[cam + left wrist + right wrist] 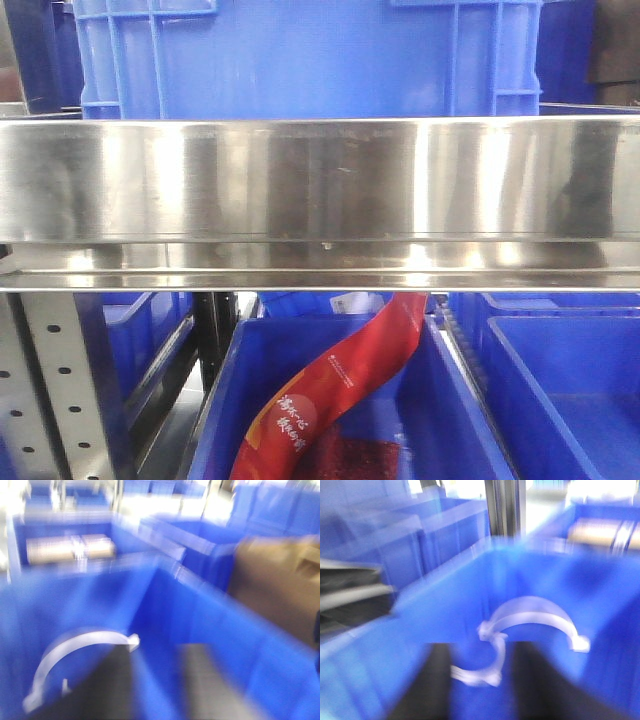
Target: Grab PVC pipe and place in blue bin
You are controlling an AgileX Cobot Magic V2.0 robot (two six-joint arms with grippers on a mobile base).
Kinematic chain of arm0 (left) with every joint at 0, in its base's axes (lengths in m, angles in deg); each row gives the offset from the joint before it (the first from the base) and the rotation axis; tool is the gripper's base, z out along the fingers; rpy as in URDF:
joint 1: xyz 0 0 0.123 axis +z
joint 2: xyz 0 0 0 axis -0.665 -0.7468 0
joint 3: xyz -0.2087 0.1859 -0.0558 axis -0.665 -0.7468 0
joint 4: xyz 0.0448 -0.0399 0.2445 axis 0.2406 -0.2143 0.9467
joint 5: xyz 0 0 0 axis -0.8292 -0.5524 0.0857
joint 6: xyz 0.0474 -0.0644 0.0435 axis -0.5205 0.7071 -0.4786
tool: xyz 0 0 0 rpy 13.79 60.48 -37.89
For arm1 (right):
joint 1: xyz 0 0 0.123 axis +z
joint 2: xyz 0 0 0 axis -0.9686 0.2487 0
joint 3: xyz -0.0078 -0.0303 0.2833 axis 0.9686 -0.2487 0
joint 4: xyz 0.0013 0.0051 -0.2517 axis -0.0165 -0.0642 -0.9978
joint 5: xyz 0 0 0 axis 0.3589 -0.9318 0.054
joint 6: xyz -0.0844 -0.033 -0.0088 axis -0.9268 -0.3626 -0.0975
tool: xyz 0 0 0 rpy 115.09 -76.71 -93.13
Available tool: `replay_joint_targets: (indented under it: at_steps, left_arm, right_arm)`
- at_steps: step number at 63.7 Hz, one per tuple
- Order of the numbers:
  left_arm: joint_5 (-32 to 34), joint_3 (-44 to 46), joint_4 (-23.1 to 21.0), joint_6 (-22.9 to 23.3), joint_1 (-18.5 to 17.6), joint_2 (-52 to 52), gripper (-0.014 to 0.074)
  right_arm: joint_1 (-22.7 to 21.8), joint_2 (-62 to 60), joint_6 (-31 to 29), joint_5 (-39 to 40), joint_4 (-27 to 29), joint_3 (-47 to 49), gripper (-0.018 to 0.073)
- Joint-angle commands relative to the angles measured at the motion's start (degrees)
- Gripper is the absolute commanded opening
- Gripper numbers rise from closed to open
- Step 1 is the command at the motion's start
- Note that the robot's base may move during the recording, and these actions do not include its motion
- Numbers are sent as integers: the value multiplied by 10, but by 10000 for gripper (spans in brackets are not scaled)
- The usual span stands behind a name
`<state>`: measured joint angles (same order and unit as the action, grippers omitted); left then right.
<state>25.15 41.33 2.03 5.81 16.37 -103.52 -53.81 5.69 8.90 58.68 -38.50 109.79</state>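
Both wrist views are smeared with blur, so I read this as arms on the move, though that is only my guess. The right hand [477, 680] hangs over a blue bin [445, 605], its two dark fingers [432, 685] spread wide with nothing between them. Just ahead of that hand, on the bin floor, lie two white curved pieces: a larger arc [535, 615] further out and a smaller one [487, 667] right in the gap between the fingers, the two seeming to touch at one end. Which of them counts as the pipe I cannot say for sure. The left hand [145, 690] also looks down into a blue bin, fingers apart and empty, with a white arc [75, 650] lying ahead and to its left, near the tip of one finger [95, 690]. Whether both cameras see the same bin I cannot tell. The front view shows neither hand, only a steel shelf rail [320, 200], blue bins above and below it, and a red packet [340, 390] slumped in the lower one. The spread fingers suit a reach straight down over the curved piece.
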Motion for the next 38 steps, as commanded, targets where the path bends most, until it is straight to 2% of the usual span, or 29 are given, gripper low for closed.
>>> replay_joint_targets:
  at_steps: [1, 3, 7, 16, 25, 31, 38]
  left_arm:
    - [-3, 5, 24, 1, -3, 9, -110]
    - [-8, 5, 34, 1, -3, 9, -111]
    - [-14, 2, 37, 1, -2, 9, -111]
    - [-50, 2, 18, 1, -5, 46, -111]
    - [-49, -2, 20, 1, -17, 104, -111]
    - [-17, -43, 21, 1, -19, 146, -111]
    - [68, -147, 17, 1, -19, 206, -111]
  right_arm:
    - [-1, -6, -4, 10, 1, 3, -134]
    - [-1, -3, -4, 7, 0, 3, -168]
    - [-1, 0, -4, -3, 0, 3, -168]
    - [-1, -28, -4, -35, 8, 3, -168]
    - [-1, -79, -4, 6, 0, -8, -168]
    - [-1, -110, -7, 57, -33, -57, -168]
    - [-1, -148, -7, 122, -54, -155, -168]
